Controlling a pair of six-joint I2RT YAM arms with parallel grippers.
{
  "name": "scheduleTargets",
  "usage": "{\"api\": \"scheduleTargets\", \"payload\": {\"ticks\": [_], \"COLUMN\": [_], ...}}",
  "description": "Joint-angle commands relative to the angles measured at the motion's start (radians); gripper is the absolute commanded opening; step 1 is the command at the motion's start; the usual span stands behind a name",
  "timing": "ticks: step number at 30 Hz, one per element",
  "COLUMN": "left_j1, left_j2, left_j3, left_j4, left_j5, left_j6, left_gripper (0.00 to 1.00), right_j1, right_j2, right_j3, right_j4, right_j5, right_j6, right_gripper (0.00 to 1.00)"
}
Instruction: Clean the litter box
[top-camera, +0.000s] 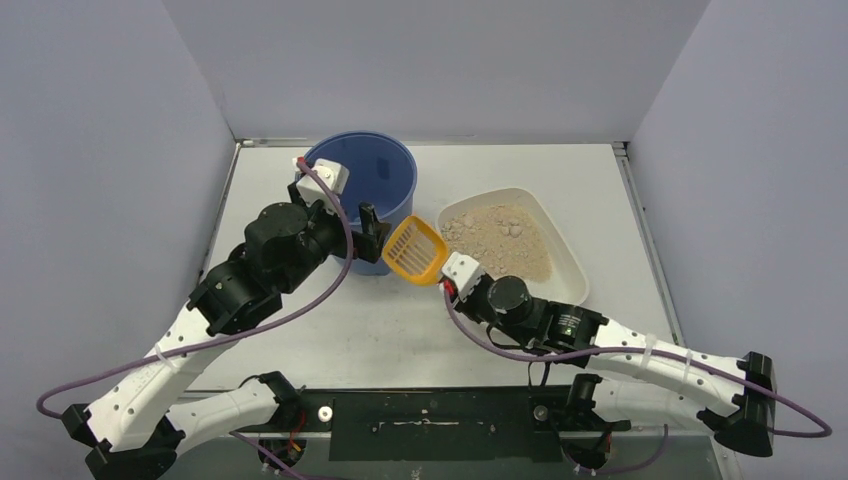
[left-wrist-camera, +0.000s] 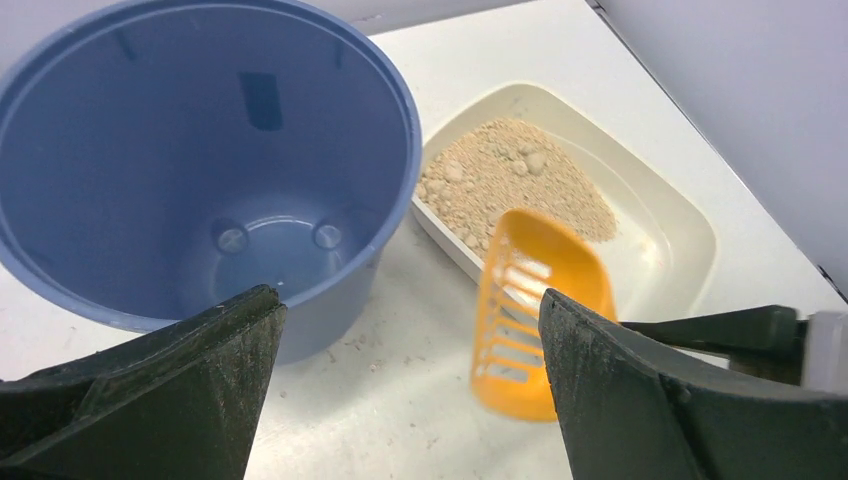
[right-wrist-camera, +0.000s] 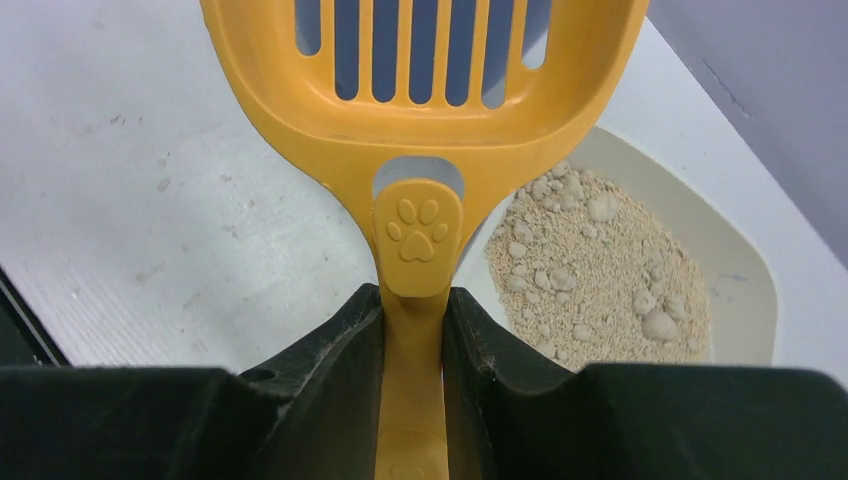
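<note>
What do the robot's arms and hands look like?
The left arm and right arm have white perforated links, black joints and purple cables. The left hand and right hand each have two black fingers.

This is a robotics lab test cell. A flat white tabletop (top-camera: 400, 330) is enclosed on three sides by plain matte grey-lilac wall panels (top-camera: 420, 60). Two white-and-black jointed robot arms (top-camera: 180, 350) are bolted to a black metal base rail (top-camera: 440, 425) at its near edge, with thin purple cables (top-camera: 300, 312) looping off them. In the cell are household goods: a shallow white plastic litter box (top-camera: 568, 258) of tan granules, a tall round blue plastic bucket (top-camera: 385, 175) and a yellow slotted plastic scoop (top-camera: 415, 250).
</note>
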Motion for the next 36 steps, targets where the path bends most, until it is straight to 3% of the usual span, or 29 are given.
{"api": "scheduleTargets", "payload": {"ticks": [1,10,20,23,30,36], "left_j1": [-0.002,-0.002,-0.003,-0.003,-0.003,-0.003], "left_j2": [-0.026,-0.047,-0.074,-0.080,-0.081,-0.070], "left_j3": [0.045,-0.020,-0.095,-0.111,-0.137,-0.147], "left_j4": [-0.045,-0.121,-0.169,-0.165,-0.165,-0.147], "left_j5": [0.127,0.258,0.310,0.385,0.426,0.446], "left_j6": [-0.034,-0.090,-0.152,-0.162,-0.179,-0.187], "left_gripper": [0.97,0.97,0.93,0.90,0.73,0.46], "right_j1": [0.060,0.170,0.181,0.184,0.194,0.197], "right_j2": [0.048,0.056,0.052,0.037,-0.002,-0.028], "right_j3": [0.093,0.125,0.133,0.124,0.110,0.092], "right_j4": [-0.078,-0.075,-0.089,-0.083,-0.088,-0.105], "right_j5": [-0.054,-0.047,-0.028,-0.020,-0.005,0.009], "right_j6": [-0.211,-0.394,-0.411,-0.403,-0.385,-0.371], "right_gripper": [0.00,0.00,0.00,0.00,0.00,0.00]}}
